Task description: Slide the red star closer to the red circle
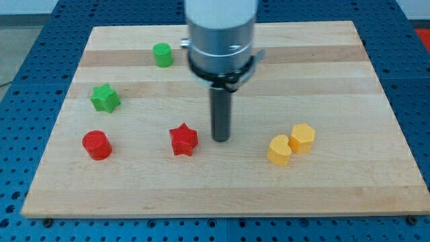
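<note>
— Red star (183, 140), where is it?
— Just left of my tip (221, 139), not touching; the bare rod holds nothing. The red circle (97, 144) lies farther left, so I'd push leftward.

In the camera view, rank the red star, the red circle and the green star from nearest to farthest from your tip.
From my tip:
1. Red star, just off the tip toward the view's left.
2. Red circle, farther left, near the board's left edge.
3. Green star, upper left, only slightly farther than the red circle.
</note>
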Available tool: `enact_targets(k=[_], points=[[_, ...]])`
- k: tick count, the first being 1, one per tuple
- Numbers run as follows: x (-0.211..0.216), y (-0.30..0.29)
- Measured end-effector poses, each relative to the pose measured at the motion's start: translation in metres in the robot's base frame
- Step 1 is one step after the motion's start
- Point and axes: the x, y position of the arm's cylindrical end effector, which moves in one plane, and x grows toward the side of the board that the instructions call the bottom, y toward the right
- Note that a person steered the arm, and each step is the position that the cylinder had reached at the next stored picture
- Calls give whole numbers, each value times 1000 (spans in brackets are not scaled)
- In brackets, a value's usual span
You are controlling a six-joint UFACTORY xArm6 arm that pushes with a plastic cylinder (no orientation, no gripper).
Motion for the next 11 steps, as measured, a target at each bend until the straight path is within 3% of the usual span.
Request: enact_targets(k=[2,4,5,6,8,9,10,11], points=[[6,-88],[1,-72],[38,-69],[60,-82],[57,-157],[57,-136],[41,-97],[17,-95]])
